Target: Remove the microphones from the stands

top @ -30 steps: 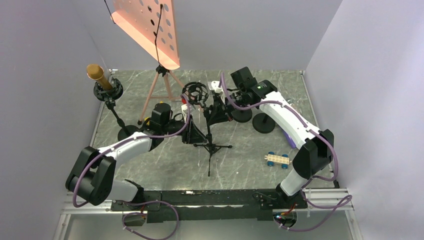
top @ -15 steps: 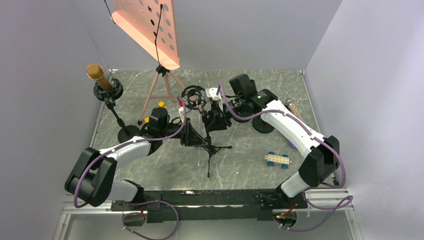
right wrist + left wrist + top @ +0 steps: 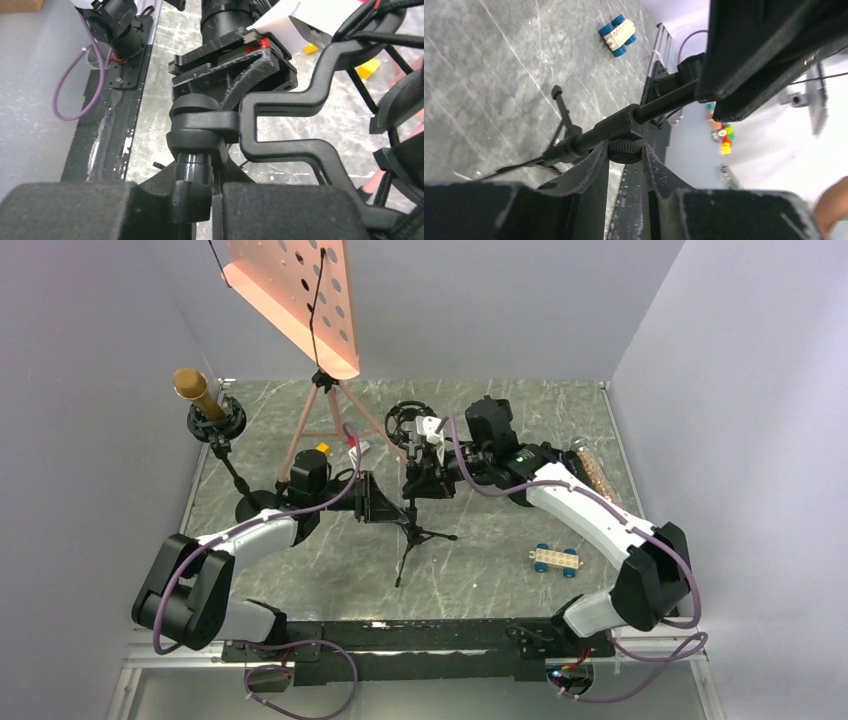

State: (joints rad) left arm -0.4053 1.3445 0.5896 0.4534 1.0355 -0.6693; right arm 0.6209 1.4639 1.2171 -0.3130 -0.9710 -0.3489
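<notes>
While the gold microphone (image 3: 192,390) sits in its cradle on the round-based stand (image 3: 252,506) at the upper left of the overhead view, both arms meet at centre frame on a black tripod stand (image 3: 412,532). The left gripper (image 3: 624,150) pinches its pole at a knob, and the right gripper (image 3: 196,197) clamps narrowly on the post under the shock mount (image 3: 408,418).

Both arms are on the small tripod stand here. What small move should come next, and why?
Probably set the tripod stand down upright and release it. The left gripper clamps its pole at the knob, the right gripper clamps the post under the shock mount, yet the gold microphone sits untouched in the other stand at far left.
</notes>
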